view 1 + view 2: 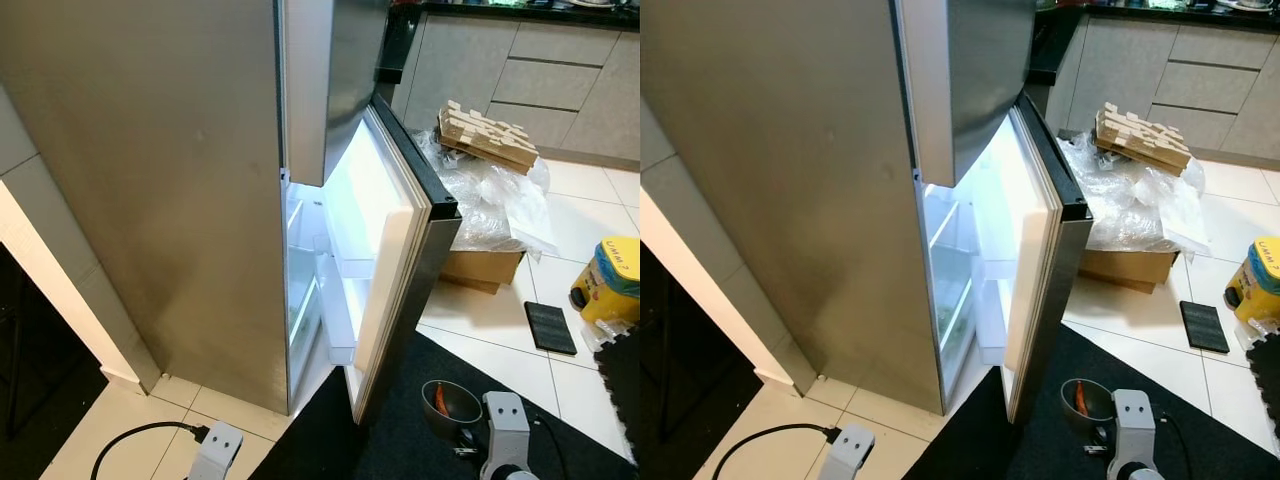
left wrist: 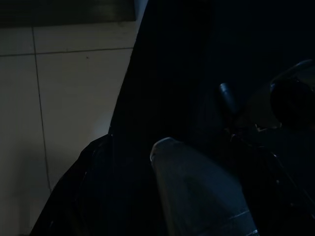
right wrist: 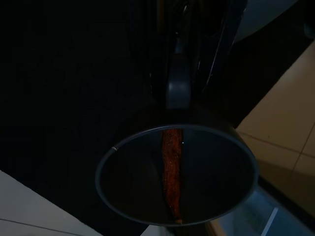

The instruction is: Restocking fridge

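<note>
I stand before the fridge (image 1: pixel 180 200) with its lower door (image 1: pixel 400 260) swung open and the lit shelves (image 1: pixel 300 270) showing inside; my right tool (image 3: pixel 178 96) holds a small dark bowl (image 3: pixel 177 174) by its handle, closed on it, low over the black mat (image 1: pixel 400 440) just in front of the door's bottom corner; a reddish strip of food (image 3: pixel 172 167) lies across the bowl's bottom; my left tool hangs idle above the mat, and I cannot tell whether it is open or closed. The bowl still has to go up and round the door edge onto a shelf, I judge; held by the handle, it could tip and spill the strip if I lift quickly; the door stands only partly open, so my arm might clip its edge; the cable and plug (image 1: pixel 205 433) on my left arm could snag.
</note>
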You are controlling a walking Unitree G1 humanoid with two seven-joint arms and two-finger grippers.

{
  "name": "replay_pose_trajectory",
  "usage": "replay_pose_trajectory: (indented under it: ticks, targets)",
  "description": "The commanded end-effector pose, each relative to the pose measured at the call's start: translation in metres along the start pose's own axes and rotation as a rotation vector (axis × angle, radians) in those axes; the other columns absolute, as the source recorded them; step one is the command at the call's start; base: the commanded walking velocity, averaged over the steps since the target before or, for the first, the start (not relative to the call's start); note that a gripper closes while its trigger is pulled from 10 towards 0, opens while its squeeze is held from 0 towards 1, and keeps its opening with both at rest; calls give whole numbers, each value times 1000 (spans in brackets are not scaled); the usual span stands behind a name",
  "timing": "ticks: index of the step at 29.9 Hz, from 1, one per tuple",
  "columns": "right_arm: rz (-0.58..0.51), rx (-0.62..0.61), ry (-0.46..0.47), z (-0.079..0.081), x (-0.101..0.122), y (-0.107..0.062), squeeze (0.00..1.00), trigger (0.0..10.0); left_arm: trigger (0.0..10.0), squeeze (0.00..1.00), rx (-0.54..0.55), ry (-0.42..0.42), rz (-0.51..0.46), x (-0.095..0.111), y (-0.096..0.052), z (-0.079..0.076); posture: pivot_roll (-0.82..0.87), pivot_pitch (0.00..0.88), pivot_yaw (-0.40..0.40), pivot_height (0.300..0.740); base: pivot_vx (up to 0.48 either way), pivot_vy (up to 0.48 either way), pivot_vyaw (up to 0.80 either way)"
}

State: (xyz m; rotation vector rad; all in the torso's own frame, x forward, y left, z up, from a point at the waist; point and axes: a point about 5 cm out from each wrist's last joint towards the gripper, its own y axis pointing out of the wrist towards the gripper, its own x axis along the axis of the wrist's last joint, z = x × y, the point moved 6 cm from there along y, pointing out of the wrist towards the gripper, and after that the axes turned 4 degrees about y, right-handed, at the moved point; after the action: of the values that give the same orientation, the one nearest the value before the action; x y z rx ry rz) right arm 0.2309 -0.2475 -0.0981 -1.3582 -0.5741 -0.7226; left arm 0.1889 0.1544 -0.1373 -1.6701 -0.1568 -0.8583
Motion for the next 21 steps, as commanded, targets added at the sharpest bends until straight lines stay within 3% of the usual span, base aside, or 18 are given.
replay_pose_trajectory:
  ticks: [1,11,18,21]
  targets:
    - [-25,5,-13,0,8,2,0,10000,10000,0,7,-9,7,-1,0,1,53,22,1,740,0,-247,0]
    - [-41,29,-28,6,12,3,0,10000,10000,0,17,-14,7,-1,0,2,54,26,4,740,0,0,0]
    - [-84,118,-68,23,27,8,0,10000,10000,0,20,-14,11,-3,-1,2,53,29,7,740,0,0,0]
    - [-133,156,-88,32,44,12,0,10000,10000,0,20,-9,10,-3,-1,2,54,29,6,740,0,0,0]
